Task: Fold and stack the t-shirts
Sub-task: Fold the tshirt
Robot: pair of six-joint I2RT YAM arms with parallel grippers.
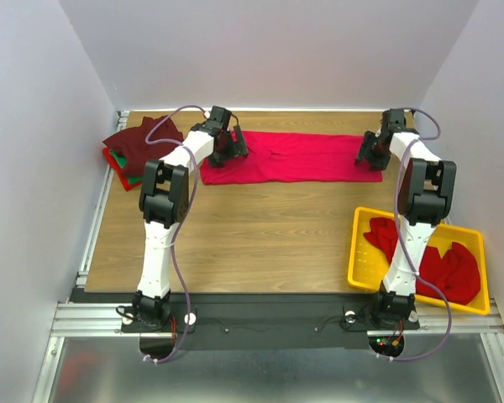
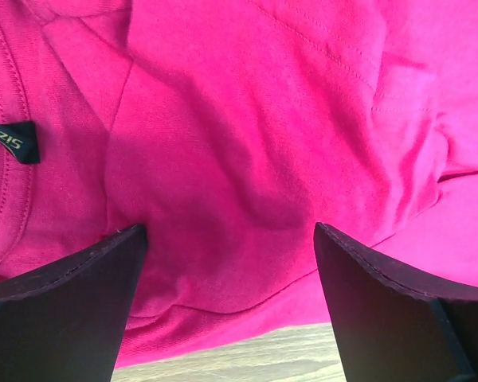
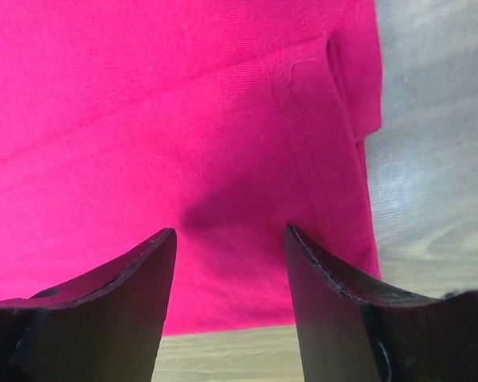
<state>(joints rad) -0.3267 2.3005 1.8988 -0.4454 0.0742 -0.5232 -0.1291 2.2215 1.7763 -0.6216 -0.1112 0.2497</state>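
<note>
Both arms reach to the far side of the surface (image 1: 260, 235). The left arm (image 1: 164, 193) bends inward at the elbow, and so does the right arm (image 1: 420, 189).

The left jaws are released and spread wide over the left end of a crimson t-shirt (image 1: 298, 157) (image 2: 263, 119) (image 3: 143, 103), with a black size tag (image 2: 12, 142) beside them. The right jaws are also released, spread above the shirt's right end close to its hem. I cannot tell whether the tips touch the cloth.

The shirt lies flat as 1 long strip, its long axis running left to right along the far part of the surface.

At the far left sits a stack of t-shirts (image 1: 143, 143), maroon on top with green (image 1: 118, 161) and red edges below. At the near right, a yellow tray (image 1: 353, 252) holds crumpled red t-shirts (image 1: 449, 269).
</note>
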